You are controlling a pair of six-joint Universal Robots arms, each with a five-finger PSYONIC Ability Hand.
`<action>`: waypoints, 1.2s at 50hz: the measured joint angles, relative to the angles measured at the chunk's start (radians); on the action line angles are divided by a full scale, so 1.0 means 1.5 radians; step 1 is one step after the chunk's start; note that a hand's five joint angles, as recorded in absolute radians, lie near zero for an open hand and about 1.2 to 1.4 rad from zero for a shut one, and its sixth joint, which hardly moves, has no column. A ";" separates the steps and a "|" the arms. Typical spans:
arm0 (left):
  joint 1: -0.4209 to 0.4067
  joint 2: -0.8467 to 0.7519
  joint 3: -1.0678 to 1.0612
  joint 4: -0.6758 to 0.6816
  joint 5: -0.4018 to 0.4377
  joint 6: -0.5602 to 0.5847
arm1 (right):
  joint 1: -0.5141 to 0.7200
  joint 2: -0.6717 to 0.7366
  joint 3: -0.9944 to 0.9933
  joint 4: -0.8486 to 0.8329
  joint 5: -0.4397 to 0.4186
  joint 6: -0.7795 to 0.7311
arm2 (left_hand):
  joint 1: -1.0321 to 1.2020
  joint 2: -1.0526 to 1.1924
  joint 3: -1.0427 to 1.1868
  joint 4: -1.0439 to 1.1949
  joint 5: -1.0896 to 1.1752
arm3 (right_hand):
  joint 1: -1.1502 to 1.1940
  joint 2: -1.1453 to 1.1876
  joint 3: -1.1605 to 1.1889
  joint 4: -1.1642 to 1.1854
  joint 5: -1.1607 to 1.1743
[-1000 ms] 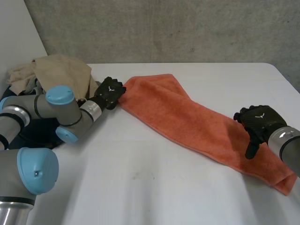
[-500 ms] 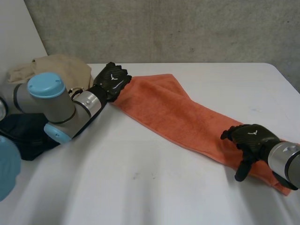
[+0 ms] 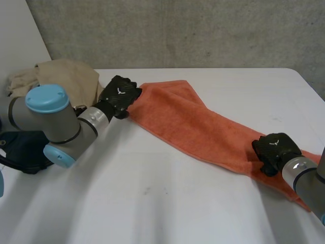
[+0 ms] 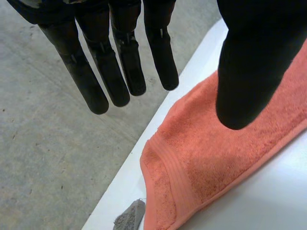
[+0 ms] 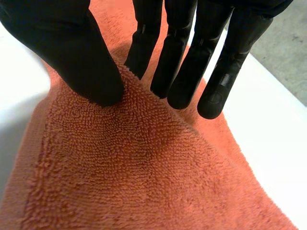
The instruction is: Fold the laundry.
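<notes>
White table [image 3: 167,203]: orange towel [image 3: 193,122] lies long and diagonal across it. Terry, so likely soft, light and limp with a grippy pile; best held at the short-end corners. Right hand [image 3: 272,147] pinches a ridge near the near end, thumb against fingers. Left hand [image 3: 119,94] is at the far end, fingers straight, holding nothing.
</notes>
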 measured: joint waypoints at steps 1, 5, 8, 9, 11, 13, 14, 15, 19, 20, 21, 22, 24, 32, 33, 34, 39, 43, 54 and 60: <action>0.000 0.003 -0.002 0.000 -0.001 -0.007 | 0.000 0.000 -0.005 0.001 -0.001 0.000 | -0.020 -0.019 -0.019 -0.019 -0.019 | 0.000 0.000 0.000 0.000 0.000; 0.001 0.029 -0.026 -0.001 -0.003 -0.062 | 0.005 -0.028 -0.027 0.018 -0.004 0.003 | -0.070 -0.071 -0.072 -0.069 -0.070 | 0.000 0.000 0.000 0.001 0.003; 0.001 0.050 -0.055 -0.002 -0.003 -0.114 | 0.021 -0.093 -0.054 0.060 -0.015 0.009 | -0.082 -0.084 -0.085 -0.084 -0.089 | 0.000 0.000 0.000 0.001 0.003; 0.001 0.054 -0.062 -0.002 -0.003 -0.126 | 0.026 -0.110 -0.062 0.073 -0.019 0.011 | -0.082 -0.084 -0.085 -0.084 -0.089 | 0.000 0.000 0.000 0.001 0.003; 0.002 0.062 -0.081 -0.002 -0.002 -0.158 | 0.040 -0.148 -0.086 0.111 -0.032 0.017 | -0.098 -0.101 -0.101 -0.100 -0.104 | 0.000 0.000 0.000 0.001 0.003; 0.002 0.067 -0.095 -0.003 -0.002 -0.183 | 0.052 -0.175 -0.111 0.146 -0.045 0.026 | -0.113 -0.112 -0.111 -0.112 -0.116 | 0.000 0.000 0.000 0.001 0.003; 0.001 0.068 -0.103 -0.003 -0.002 -0.196 | 0.060 -0.192 -0.132 0.172 -0.056 0.036 | -0.115 -0.114 -0.113 -0.115 -0.118 | 0.000 0.000 0.000 0.001 0.003; 0.001 0.068 -0.109 -0.003 -0.002 -0.208 | 0.066 -0.202 -0.148 0.191 -0.063 0.045 | -0.117 -0.121 -0.118 -0.122 -0.125 | 0.000 0.000 0.000 0.001 0.003; -0.002 0.064 -0.125 -0.005 -0.001 -0.236 | 0.082 -0.240 -0.210 0.256 -0.087 0.085 | -0.129 -0.132 -0.131 -0.135 -0.138 | 0.000 0.000 0.000 0.002 0.003; -0.002 0.062 -0.127 -0.006 -0.001 -0.239 | 0.084 -0.248 -0.221 0.266 -0.092 0.093 | -0.131 -0.133 -0.133 -0.136 -0.140 | 0.000 0.000 0.000 0.002 0.003; -0.004 0.060 -0.129 -0.006 -0.001 -0.242 | 0.086 -0.258 -0.233 0.278 -0.097 0.103 | -0.137 -0.137 -0.138 -0.141 -0.144 | 0.000 0.000 0.000 0.003 0.003; -0.006 0.058 -0.130 -0.007 -0.001 -0.244 | 0.087 -0.266 -0.242 0.286 -0.102 0.110 | -0.149 -0.147 -0.148 -0.152 -0.155 | 0.000 0.000 0.000 0.003 0.003; -0.012 0.050 -0.130 -0.008 -0.001 -0.247 | 0.089 -0.286 -0.261 0.303 -0.115 0.128 | -0.165 -0.166 -0.168 -0.173 -0.174 | 0.000 0.000 0.000 0.003 0.003; -0.053 0.005 -0.102 -0.007 -0.011 -0.249 | 0.095 -0.344 -0.287 0.319 -0.143 0.179 | -0.165 -0.176 -0.175 -0.180 -0.184 | 0.011 0.000 0.000 0.003 0.003; -0.054 0.003 -0.099 -0.006 -0.013 -0.249 | 0.096 -0.348 -0.287 0.319 -0.144 0.182 | -0.165 -0.179 -0.180 -0.184 -0.187 | 0.013 0.000 0.000 0.003 0.003; -0.060 -0.005 -0.089 -0.005 -0.022 -0.250 | 0.099 -0.354 -0.287 0.319 -0.145 0.190 | -0.165 -0.180 -0.182 -0.185 -0.188 | 0.018 0.000 0.000 0.003 0.006; -0.083 -0.037 -0.041 0.002 -0.070 -0.254 | 0.119 -0.370 -0.285 0.324 -0.145 0.208 | -0.165 -0.180 -0.182 -0.185 -0.188 | 0.018 0.000 0.000 0.003 0.010; -0.102 -0.066 -0.003 0.022 -0.120 -0.270 | 0.137 -0.379 -0.282 0.334 -0.142 0.213 | -0.165 -0.179 -0.181 -0.183 -0.180 | 0.018 0.000 0.000 0.003 0.010; -0.148 -0.100 0.030 0.064 -0.174 -0.308 | 0.144 -0.385 -0.241 0.354 -0.139 0.207 | -0.165 -0.179 -0.180 -0.181 -0.175 | -0.123 -0.171 -0.171 -0.160 -0.137; -0.140 -0.060 -0.003 0.062 -0.172 -0.304 | 0.130 -0.312 -0.153 0.361 -0.140 0.168 | -0.165 -0.179 -0.180 -0.181 -0.175 | -0.352 -0.440 -0.444 -0.445 -0.423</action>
